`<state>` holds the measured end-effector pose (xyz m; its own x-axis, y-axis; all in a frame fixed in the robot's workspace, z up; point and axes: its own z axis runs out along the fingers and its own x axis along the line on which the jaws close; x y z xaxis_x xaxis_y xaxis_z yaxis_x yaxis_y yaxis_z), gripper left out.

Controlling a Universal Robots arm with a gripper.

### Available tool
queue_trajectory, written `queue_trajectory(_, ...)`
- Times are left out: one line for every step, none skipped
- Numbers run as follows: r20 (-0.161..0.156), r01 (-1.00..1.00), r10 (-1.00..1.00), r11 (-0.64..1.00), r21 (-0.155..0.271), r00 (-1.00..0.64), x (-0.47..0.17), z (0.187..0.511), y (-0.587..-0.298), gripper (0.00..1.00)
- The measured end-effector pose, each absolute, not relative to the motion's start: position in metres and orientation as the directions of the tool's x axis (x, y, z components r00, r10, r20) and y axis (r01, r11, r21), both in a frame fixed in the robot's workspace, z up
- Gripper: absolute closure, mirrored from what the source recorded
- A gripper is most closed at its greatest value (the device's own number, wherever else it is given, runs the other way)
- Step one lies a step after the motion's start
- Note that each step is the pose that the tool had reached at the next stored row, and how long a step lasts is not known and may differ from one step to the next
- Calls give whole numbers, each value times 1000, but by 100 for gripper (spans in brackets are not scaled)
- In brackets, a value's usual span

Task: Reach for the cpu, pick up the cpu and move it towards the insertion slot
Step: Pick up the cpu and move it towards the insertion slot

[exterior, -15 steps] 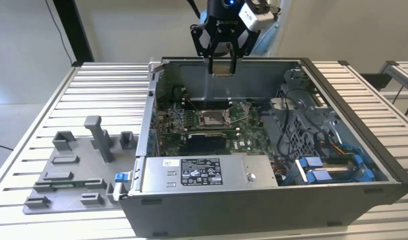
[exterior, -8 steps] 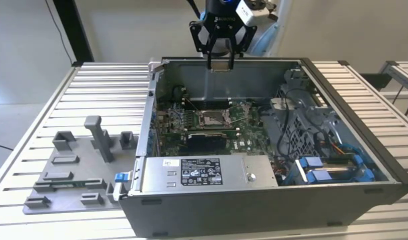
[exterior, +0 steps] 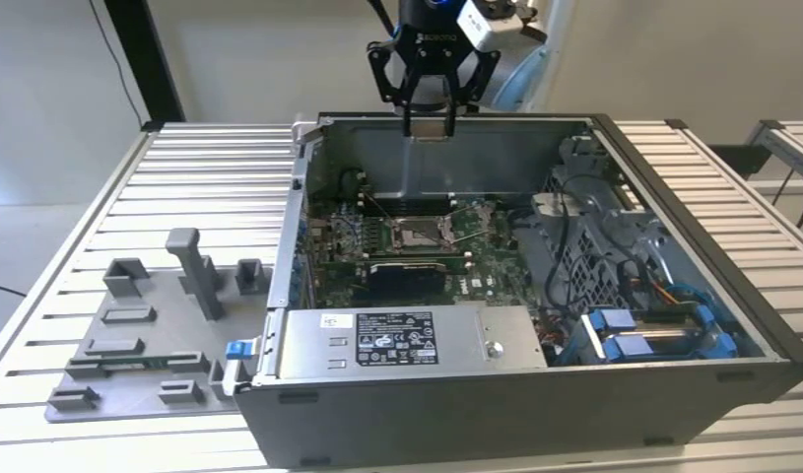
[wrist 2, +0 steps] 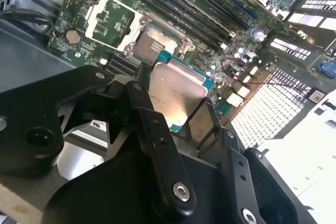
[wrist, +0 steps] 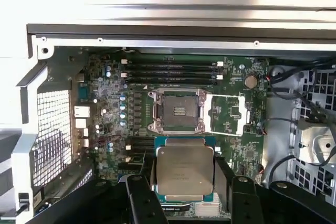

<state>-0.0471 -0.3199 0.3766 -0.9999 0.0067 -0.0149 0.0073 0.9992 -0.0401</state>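
Now, the step in hand: carrying the cpu [wrist: 184, 170] toward the insertion slot [wrist: 177, 110].
Jaws: clamped on the cpu's edges — the gripper [exterior: 431, 126] hangs above the open case [exterior: 716, 296].
Cpu: level in the fingers [wrist: 140, 192], clear of the board.
Slot: open frame, below and ahead.
To do it well: I'd say keep the chip flat — square its edges to the frame.

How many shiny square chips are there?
1. The cpu, gripped by the end effector over the open computer case, not yet at the insertion slot. Others could be hidden.
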Motion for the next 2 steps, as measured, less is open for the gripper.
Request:
queue_trajectory(-15, 7, 7, 999, -40, -1000, -47, 377, -320, 100)
queue_trajectory(-15, 7, 7, 999, -40, -1000, -47, 377, -320, 100)
